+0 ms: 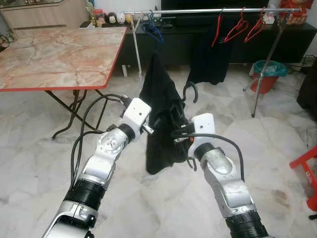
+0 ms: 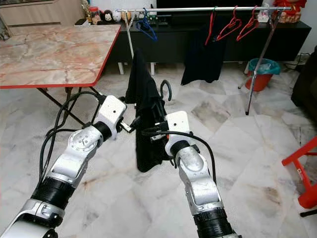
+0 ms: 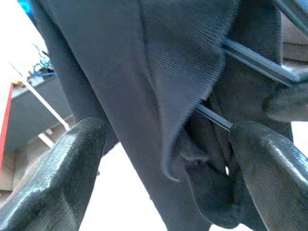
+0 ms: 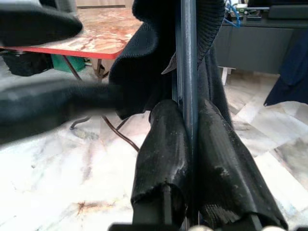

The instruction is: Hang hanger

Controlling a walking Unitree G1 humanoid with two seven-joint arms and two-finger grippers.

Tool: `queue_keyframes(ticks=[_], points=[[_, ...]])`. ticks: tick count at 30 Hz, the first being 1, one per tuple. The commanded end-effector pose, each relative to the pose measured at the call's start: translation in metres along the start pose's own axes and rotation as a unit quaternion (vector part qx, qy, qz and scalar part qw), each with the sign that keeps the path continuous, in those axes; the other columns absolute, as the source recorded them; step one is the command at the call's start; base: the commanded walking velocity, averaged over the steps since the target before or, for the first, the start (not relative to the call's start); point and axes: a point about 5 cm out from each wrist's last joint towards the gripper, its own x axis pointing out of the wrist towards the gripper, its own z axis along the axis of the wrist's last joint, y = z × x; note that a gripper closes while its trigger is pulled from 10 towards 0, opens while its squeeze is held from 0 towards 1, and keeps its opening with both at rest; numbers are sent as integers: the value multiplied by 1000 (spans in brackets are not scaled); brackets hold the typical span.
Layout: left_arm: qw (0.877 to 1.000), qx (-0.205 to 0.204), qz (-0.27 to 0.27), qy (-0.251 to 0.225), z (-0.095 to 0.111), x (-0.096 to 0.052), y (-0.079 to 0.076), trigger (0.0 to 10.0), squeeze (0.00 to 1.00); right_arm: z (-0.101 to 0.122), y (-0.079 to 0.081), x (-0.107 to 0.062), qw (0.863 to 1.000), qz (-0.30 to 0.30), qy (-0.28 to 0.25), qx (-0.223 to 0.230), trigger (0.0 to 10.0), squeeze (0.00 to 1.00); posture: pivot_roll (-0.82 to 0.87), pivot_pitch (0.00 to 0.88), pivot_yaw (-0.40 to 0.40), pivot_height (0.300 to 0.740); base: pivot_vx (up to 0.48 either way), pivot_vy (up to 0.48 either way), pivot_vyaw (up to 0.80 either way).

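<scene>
L gripper (image 1: 151, 130) sits spread wide around the black garment (image 1: 161, 114), fingers (image 3: 72, 163) not pinching; R gripper (image 1: 179, 135) is clamped tight on the hanger (image 4: 186, 72) bar. Hanger w/ cloth hangs mid-air btwn both arms, well short of the rail (image 1: 198, 11). Prob light, stiff frame but floppy cloth, so grip the bar; long axis runs roughly upright, hook (image 1: 190, 91) up.

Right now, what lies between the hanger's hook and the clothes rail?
In the left eye view, bare marble floor and the dark cabinet separate the hanger's hook, held by the right hand, from the clothes rail. A hanging black garment lies just right.
</scene>
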Motion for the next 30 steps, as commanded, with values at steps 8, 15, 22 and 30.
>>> queue_keyframes(ticks=[8,15,22,30], points=[[1000,-3,16,7,4,5,1,10000,0,20,17,4,998,49,-29,-24,0,0,32,0,53,740,0,0,0],[999,6,47,12,6,6,6,10000,0,21,19,4,998,56,-30,-24,0,0,33,0,56,740,0,0,0],[996,10,88,22,4,6,15,10000,0,22,20,4,997,62,-31,-25,0,0,33,0,57,740,0,0,0],[993,19,114,19,6,3,28,10000,0,21,22,4,997,68,-30,-25,0,0,36,0,54,740,0,0,0]])
